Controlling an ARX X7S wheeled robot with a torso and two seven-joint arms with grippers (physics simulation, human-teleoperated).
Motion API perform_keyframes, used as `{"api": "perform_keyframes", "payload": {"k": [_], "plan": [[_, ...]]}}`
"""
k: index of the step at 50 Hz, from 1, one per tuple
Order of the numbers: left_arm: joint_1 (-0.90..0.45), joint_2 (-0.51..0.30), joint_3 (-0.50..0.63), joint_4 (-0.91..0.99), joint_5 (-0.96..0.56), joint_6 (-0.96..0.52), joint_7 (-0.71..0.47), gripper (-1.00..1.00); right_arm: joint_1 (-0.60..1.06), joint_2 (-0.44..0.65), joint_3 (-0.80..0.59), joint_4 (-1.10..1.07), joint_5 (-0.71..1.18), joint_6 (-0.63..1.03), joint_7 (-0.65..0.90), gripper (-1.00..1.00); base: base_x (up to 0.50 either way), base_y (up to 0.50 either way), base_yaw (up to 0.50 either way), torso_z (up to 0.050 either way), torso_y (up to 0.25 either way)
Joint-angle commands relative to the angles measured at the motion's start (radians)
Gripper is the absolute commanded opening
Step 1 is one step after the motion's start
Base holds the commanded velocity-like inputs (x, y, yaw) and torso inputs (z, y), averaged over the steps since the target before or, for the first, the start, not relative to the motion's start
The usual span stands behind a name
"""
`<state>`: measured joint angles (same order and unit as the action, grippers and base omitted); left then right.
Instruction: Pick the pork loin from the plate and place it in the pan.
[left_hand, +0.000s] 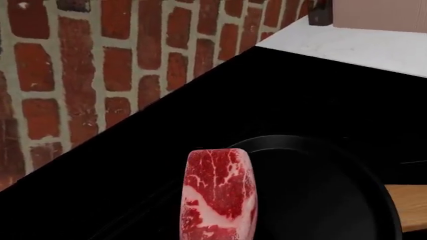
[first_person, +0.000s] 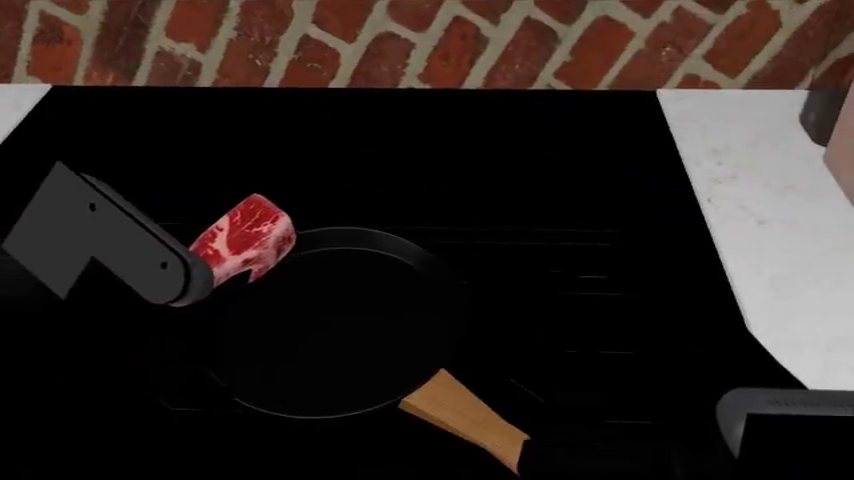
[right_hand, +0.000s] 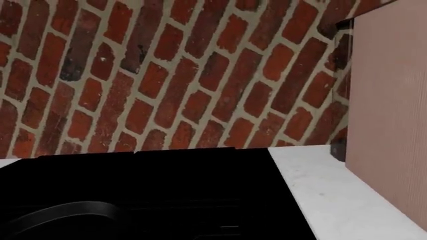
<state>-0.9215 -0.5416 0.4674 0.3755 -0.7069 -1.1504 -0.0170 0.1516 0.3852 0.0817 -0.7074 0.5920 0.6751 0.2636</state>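
The pork loin, a red marbled chunk with a pale fat rim, hangs in the air at the tip of my left gripper, which is shut on it. It sits just over the far-left rim of the black pan. The left wrist view shows the pork loin upright beside the pan, with my fingers hidden behind the meat. The pan's wooden handle points toward me and to the right. The plate is out of view. Of my right arm only a grey housing shows at the lower right, its fingers unseen.
The pan rests on a black cooktop. A white counter runs along the right side, carrying a pinkish box with a dark object next to it. A brick wall closes the back.
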Motion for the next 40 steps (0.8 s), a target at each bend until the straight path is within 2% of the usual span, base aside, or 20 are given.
{"api": "perform_keyframes", "payload": {"k": [1, 8, 23, 24, 37, 40], "plan": [[-0.051, 0.072, 0.055, -0.134, 0.090, 0.099, 0.079, -1.00, -0.011, -0.010, 0.017, -0.005, -0.010, -0.014, -0.011, 1.00, 0.00, 0.00, 0.00, 0.000, 0.000], [-0.067, 0.126, 0.159, -0.313, 0.161, 0.194, 0.148, -1.00, -0.033, -0.014, 0.026, -0.008, -0.008, -0.021, -0.003, 1.00, 0.00, 0.00, 0.00, 0.001, 0.001], [-0.028, 0.159, 0.233, -0.368, 0.185, 0.235, 0.178, -1.00, -0.054, -0.016, 0.033, -0.032, 0.005, -0.011, 0.020, 1.00, 0.00, 0.00, 0.00, 0.000, 0.002], [-0.031, 0.162, 0.231, -0.379, 0.188, 0.238, 0.175, 1.00, -0.051, -0.017, 0.032, -0.029, 0.006, -0.012, 0.020, 1.00, 0.00, 0.00, 0.00, 0.000, 0.000], [-0.041, 0.161, 0.216, -0.355, 0.176, 0.231, 0.165, 1.00, -0.034, -0.011, 0.022, -0.021, 0.008, -0.012, 0.021, 1.00, 0.00, 0.00, 0.00, 0.000, 0.000], [-0.059, 0.130, 0.107, -0.187, 0.094, 0.159, 0.111, 1.00, -0.035, -0.010, 0.021, -0.016, 0.005, -0.017, 0.019, 1.00, 0.00, 0.00, 0.00, 0.000, 0.000]]}}
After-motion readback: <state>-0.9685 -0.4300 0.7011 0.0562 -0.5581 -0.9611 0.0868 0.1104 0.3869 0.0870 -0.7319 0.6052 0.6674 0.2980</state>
